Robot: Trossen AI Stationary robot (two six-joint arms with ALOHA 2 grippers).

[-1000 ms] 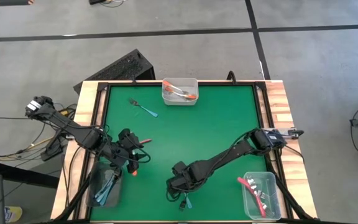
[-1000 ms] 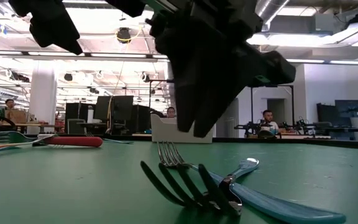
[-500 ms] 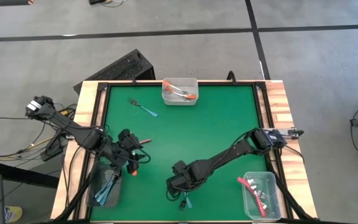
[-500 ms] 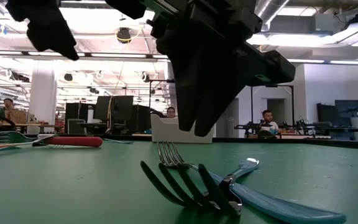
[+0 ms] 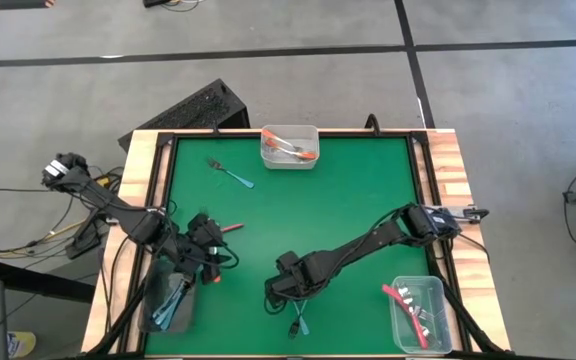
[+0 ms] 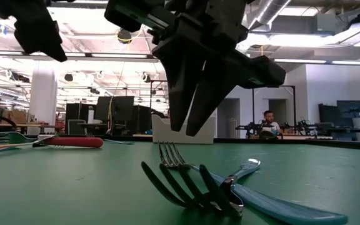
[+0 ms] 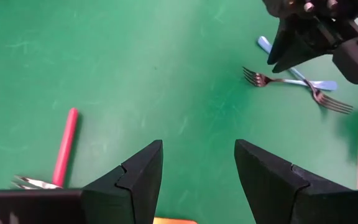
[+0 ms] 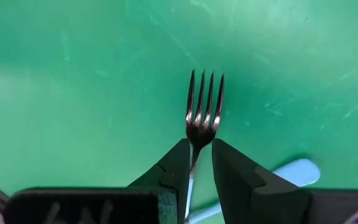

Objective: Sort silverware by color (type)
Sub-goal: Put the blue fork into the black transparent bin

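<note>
- Our right fingers (image 8: pixel 173 168) stand a narrow gap apart and hold nothing. In the low view their tips hang just above two blue forks (image 6: pixel 230 187), not touching them.
- In the right wrist view, the neck of one of those forks shows in the gap between the fingers, with its tines pointing away.
- Our left fingers (image 7: pixel 135 177) are partly open and empty over the bare surface (image 5: pixel 348 200), near its left edge.
- A red fork (image 7: pixel 66 146) lies just beside the left fingers, flat on the surface.
- The two blue forks lie crossed at the near edge of the surface, one over the other.
- A third blue fork (image 5: pixel 232 174) lies alone, well apart near the far left corner.
- As for what is done, the far bin (image 5: pixel 290 165) holds orange-handled forks, the left bin (image 5: pixel 150 315) blue ones and the right bin (image 5: pixel 438 290) red ones.
- As for what is left, we count at least four forks loose on the surface, three blue and one red. We judge the sorting well past halfway.
- The forks are small, with bright metal tines and thin coloured handles. They lie flat and low, so we expect them to be fiddly to pinch.
</note>
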